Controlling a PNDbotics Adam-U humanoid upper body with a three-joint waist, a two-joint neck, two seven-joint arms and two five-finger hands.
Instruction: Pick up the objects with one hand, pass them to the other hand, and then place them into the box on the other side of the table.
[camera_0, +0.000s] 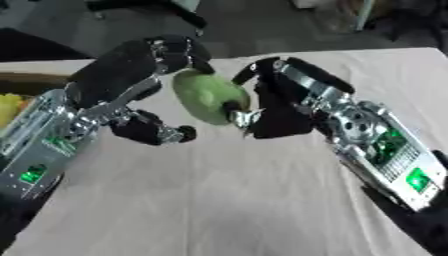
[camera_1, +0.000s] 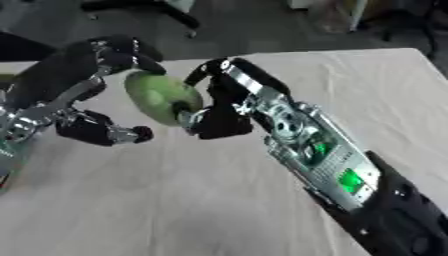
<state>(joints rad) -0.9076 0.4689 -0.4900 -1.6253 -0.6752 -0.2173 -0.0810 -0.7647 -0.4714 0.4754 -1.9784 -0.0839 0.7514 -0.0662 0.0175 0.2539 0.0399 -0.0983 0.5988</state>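
Note:
A green rounded object (camera_0: 206, 95) hangs above the middle of the table between my two hands. My right hand (camera_0: 282, 107) is shut on it from the right, with one finger hooked over its top and the thumb under its lower edge. My left hand (camera_0: 127, 67) reaches in from the left. Its bent fingers (camera_0: 185, 52) sit at the object's upper left, and its thumb (camera_0: 166, 132) stands apart below, so the hand is open. Whether those fingers touch the object is unclear.
The white-clothed table (camera_0: 219, 190) fills the lower view. A brown box rim (camera_0: 26, 80) shows at the left edge, with something yellow (camera_0: 9, 107) inside it. Dark floor and chair legs lie beyond the far edge.

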